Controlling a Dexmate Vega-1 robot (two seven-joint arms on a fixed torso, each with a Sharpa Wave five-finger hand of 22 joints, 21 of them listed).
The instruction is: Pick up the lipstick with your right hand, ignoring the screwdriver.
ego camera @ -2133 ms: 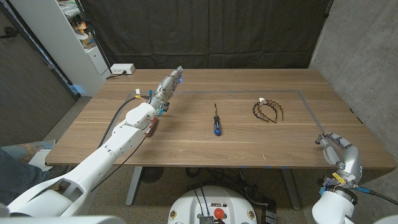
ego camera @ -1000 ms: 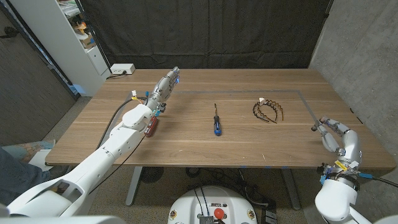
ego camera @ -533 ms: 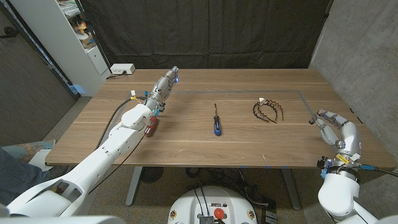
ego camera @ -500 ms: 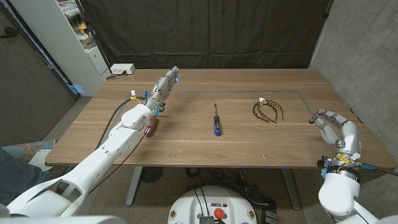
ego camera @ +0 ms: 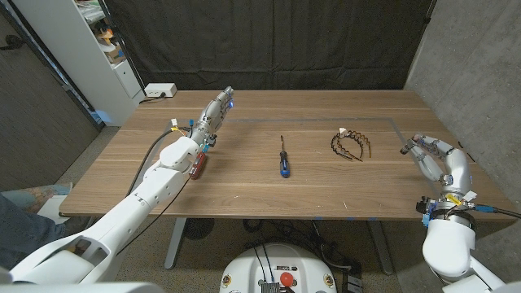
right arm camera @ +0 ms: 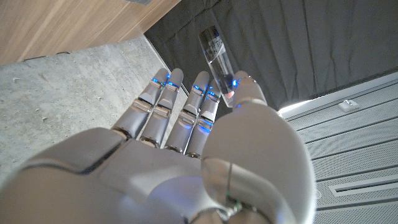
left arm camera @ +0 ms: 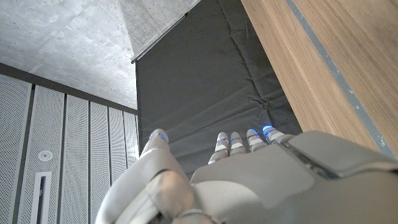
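One slim, clear-walled tube, the lipstick [right arm camera: 216,51], shows in the right wrist view. It is glassy and see-through, with faint markings near its far end, and it stands out past the fingertips against the black curtain. Its near end sits against the thumb tip of the right hand [right arm camera: 186,155], pinched there beside the neighbouring fingers [right arm camera: 163,102], which reach out nearly straight and close together.

In the head view the right hand [ego camera: 435,156] is at the right edge of the frame, over the right end of the surface [ego camera: 326,191]. The tube is too small there to make out.

Left of that hand, right of centre, lies a dark hairband [ego camera: 351,144]. At the middle lies the screwdriver [ego camera: 282,157], its blue handle toward the bottom of the frame.

The left hand [ego camera: 218,112] reaches toward the upper left of centre, fingers stretched out together and holding nothing; the left wrist view shows the same left hand [left arm camera: 249,180]. A small dark red thing [ego camera: 198,166] sits just beside the left forearm; I cannot tell what it is.
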